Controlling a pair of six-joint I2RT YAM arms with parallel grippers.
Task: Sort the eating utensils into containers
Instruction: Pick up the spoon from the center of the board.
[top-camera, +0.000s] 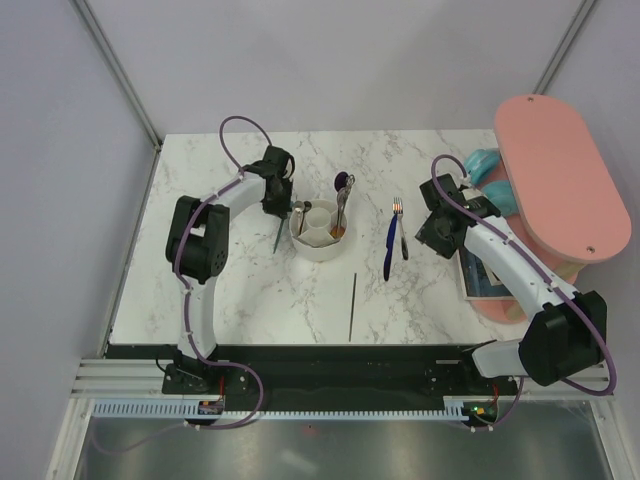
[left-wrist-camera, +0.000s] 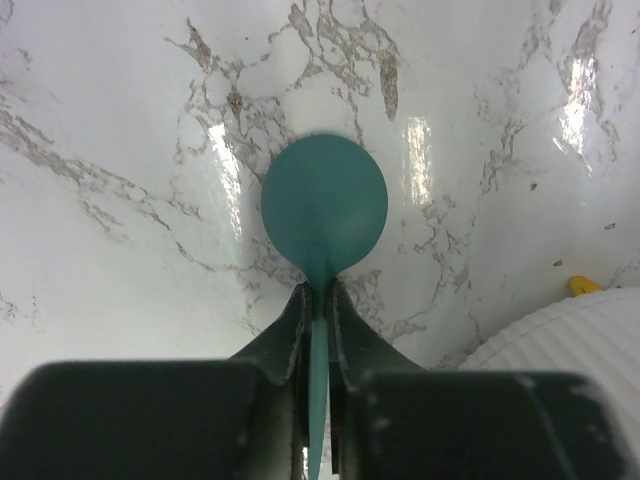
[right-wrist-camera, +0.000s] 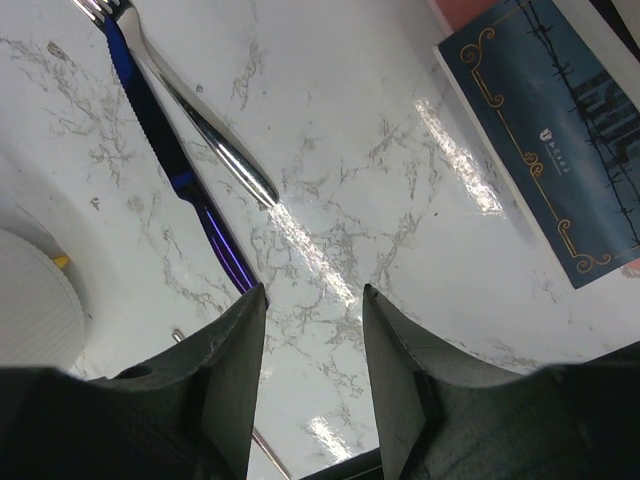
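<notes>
My left gripper (left-wrist-camera: 319, 295) is shut on the thin handle of a teal spoon (left-wrist-camera: 324, 205), whose round bowl sticks out ahead over the marble. In the top view that spoon (top-camera: 277, 236) is just left of the white round holder (top-camera: 318, 245), which has several utensils standing in it. A purple spoon (top-camera: 342, 182) leans at its far rim. My right gripper (right-wrist-camera: 313, 295) is open over bare marble, just right of a blue-handled utensil (right-wrist-camera: 165, 155) and a silver fork (right-wrist-camera: 200, 110). A thin dark stick (top-camera: 353, 305) lies nearer the front edge.
A large pink oval board (top-camera: 560, 180) stands at the right edge, with a teal object (top-camera: 485, 165) beside it. A dark blue booklet (right-wrist-camera: 550, 130) lies below it, close to my right arm. The holder's ribbed wall (left-wrist-camera: 570, 340) is close on my left gripper's right.
</notes>
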